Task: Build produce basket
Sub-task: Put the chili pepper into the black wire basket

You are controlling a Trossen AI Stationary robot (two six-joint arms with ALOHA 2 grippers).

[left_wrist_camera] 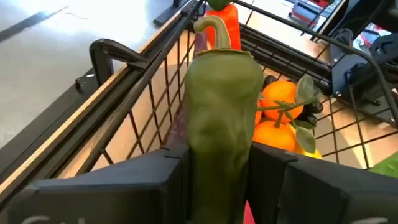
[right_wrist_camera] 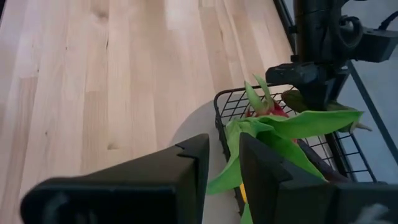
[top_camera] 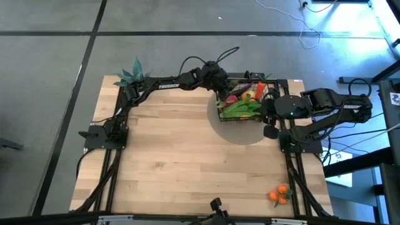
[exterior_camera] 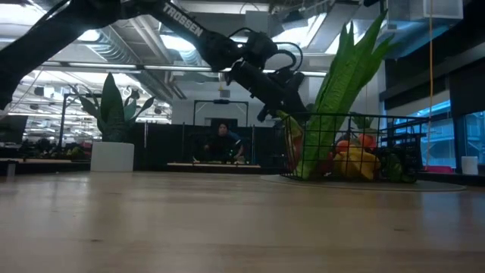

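Holding pepper [left_wrist_camera: 221, 112] inside basket [left_wrist_camera: 134, 112] rim.

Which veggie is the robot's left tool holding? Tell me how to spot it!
Find the black wire basket at the table's far right. The left tool hangs over it, shut on a long green pepper. It is wrinkly olive green with a curled stem, unlike the round oranges below it.

From my remote seat: light wood counter [top_camera: 187, 162] on a grey concrete floor [top_camera: 156, 50]. Behind it there's a potted plant [exterior_camera: 114, 121] in a white pot, a person [exterior_camera: 222, 140] at a desk, and bright ceiling lights.
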